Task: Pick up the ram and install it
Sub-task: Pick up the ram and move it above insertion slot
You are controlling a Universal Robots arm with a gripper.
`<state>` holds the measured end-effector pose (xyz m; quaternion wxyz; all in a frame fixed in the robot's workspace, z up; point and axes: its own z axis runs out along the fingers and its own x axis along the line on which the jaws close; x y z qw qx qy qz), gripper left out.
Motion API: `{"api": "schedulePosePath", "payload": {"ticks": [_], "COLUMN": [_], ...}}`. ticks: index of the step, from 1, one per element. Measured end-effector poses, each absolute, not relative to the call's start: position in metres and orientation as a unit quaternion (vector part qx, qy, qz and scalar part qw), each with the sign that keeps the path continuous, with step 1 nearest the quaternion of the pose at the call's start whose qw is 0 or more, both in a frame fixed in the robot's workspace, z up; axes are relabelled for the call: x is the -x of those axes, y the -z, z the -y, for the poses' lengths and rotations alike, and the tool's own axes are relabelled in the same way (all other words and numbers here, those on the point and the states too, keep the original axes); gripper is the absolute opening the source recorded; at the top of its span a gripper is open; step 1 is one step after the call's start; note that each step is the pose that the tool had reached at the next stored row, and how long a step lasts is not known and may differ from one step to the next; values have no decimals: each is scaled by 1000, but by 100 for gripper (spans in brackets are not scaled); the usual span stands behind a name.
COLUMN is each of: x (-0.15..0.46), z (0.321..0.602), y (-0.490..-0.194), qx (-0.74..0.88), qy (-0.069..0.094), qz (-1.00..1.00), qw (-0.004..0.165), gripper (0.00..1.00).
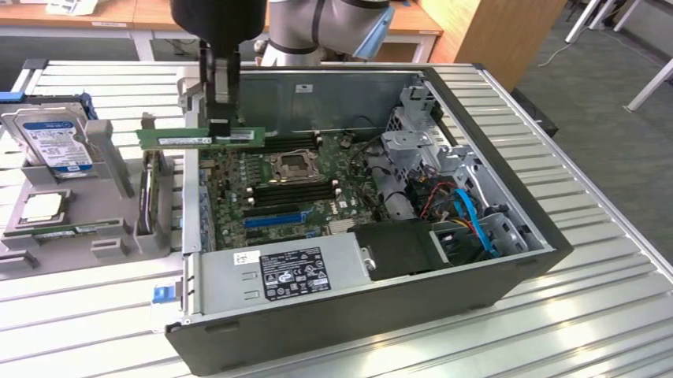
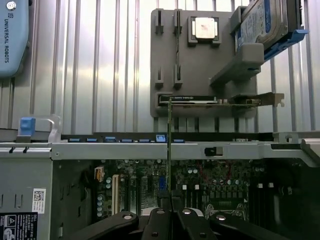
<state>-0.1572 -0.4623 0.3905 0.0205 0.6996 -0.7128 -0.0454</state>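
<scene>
one ribbed metal desk (image 1: 589, 315) carrying an open pc case (image 1: 347, 315), with the motherboard (image 1: 347, 153) facing up inside and a grey parts holder (image 1: 105, 228) with a hard drive (image 1: 53, 138) just beside it. the ram (image 1: 184, 138) is up in the air, roughly level, over the case wall nearest the holder, not over the black memory slots (image 1: 289, 193). end effector (image 1: 219, 130) is clamped on it, a bit off-centre. my worry: with that thin pinch the stick could twist or clip the case rim, and if it meets a slot crooked, pressing could jam it.
</scene>
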Motion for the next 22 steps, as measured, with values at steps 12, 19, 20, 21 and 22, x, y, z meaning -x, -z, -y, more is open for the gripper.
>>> {"api": "schedulePosePath", "payload": {"ticks": [12, 19, 20, 21, 22], "x": [130, 130, 130, 130, 130], "z": [462, 462, 462, 462, 462], "y": [-390, -390, -390, -390, -390], "qx": [-699, -700, -700, -701, -702], "qy": [47, 47, 47, 47, 47], "qz": [713, 713, 712, 711, 710], "qw": [22, 22, 22, 22, 22], "gripper": [11, 11, 11, 11, 11]}}
